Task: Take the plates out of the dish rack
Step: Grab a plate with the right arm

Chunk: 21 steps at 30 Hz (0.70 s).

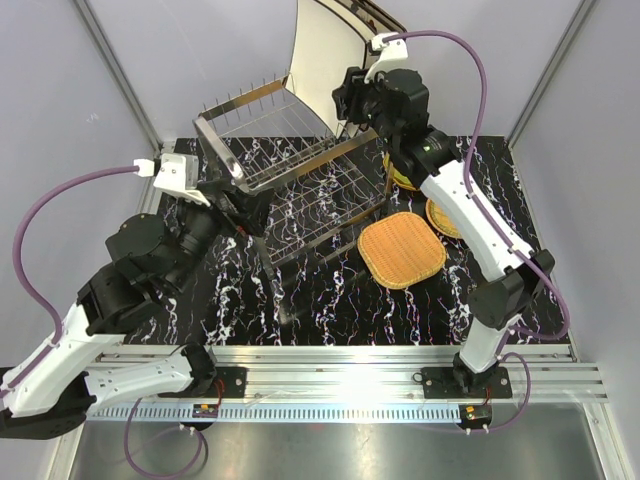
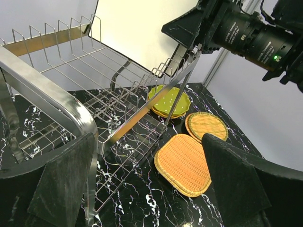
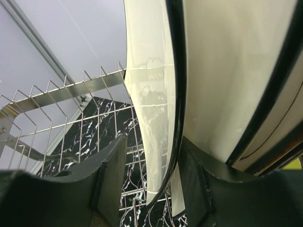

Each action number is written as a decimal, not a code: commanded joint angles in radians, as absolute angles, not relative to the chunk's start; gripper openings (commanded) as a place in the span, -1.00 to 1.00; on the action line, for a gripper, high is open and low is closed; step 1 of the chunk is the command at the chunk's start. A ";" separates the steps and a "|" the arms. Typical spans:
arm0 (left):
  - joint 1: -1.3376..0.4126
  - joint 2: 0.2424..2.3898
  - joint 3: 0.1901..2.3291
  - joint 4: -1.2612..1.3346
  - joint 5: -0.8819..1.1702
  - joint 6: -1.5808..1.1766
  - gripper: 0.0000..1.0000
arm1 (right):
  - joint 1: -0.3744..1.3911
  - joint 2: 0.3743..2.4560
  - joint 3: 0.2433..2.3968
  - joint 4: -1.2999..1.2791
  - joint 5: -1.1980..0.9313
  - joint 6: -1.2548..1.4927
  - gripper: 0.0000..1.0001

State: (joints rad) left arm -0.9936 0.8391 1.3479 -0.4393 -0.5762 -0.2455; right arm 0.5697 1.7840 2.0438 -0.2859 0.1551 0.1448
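Note:
The chrome dish rack (image 1: 290,190) (image 2: 94,109) (image 3: 71,90) stands at the back centre of the table. Large cream square plates (image 1: 325,60) (image 2: 142,33) stand upright in its far right end. My right gripper (image 1: 345,95) (image 3: 152,151) straddles the near edge of the front cream plate (image 3: 151,94). One finger lies against the plate and a gap shows at the other. A second cream plate (image 3: 227,71) stands behind it. My left gripper (image 1: 235,205) (image 2: 142,156) is open and holds nothing, beside the rack's near left corner tube.
To the right of the rack lie a square wicker plate (image 1: 401,249) (image 2: 182,163), a round wicker plate (image 1: 443,217) (image 2: 206,125) and a green dotted plate stack (image 1: 398,172) (image 2: 169,100). The right arm reaches over them. The table is black marble (image 1: 330,310).

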 commanded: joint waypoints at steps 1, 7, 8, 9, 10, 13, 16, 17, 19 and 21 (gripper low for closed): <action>-0.988 0.833 1.344 -0.399 -0.598 -0.265 0.98 | 0.561 1.755 1.965 -0.114 0.201 0.104 0.05; -0.988 0.844 1.356 -0.411 -0.601 -0.267 0.98 | 0.561 1.743 1.927 -0.035 0.248 0.080 0.05; -0.988 0.842 1.356 -0.413 -0.601 -0.267 0.98 | 0.560 1.741 1.924 -0.035 0.249 0.077 0.05; -0.988 0.841 1.355 -0.411 -0.601 -0.270 0.98 | 0.561 1.741 1.919 -0.025 0.249 0.074 0.04; -0.988 0.841 1.350 -0.413 -0.603 -0.270 0.98 | 0.560 1.743 1.908 -0.017 0.250 0.071 0.05; -0.988 0.836 1.347 -0.414 -0.603 -0.279 0.98 | 0.561 1.735 1.884 0.029 0.245 0.058 0.03; -0.988 0.830 1.342 -0.419 -0.606 -0.284 0.98 | 0.561 1.735 1.875 0.054 0.245 0.052 -0.01; -0.988 0.828 1.342 -0.419 -0.606 -0.285 0.98 | 0.561 1.733 1.870 0.063 0.242 0.051 -0.03; -0.988 0.824 1.341 -0.423 -0.607 -0.288 0.98 | 0.561 1.730 1.859 0.074 0.235 0.049 -0.08; -0.988 0.819 1.338 -0.422 -0.609 -0.290 0.98 | 0.560 1.727 1.850 0.097 0.232 0.046 -0.14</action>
State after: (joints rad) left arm -0.9936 0.8368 1.3460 -0.4545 -0.5842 -0.2703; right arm 0.5751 1.7382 1.8668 -0.0174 0.2008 0.0792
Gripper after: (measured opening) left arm 0.987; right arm 0.443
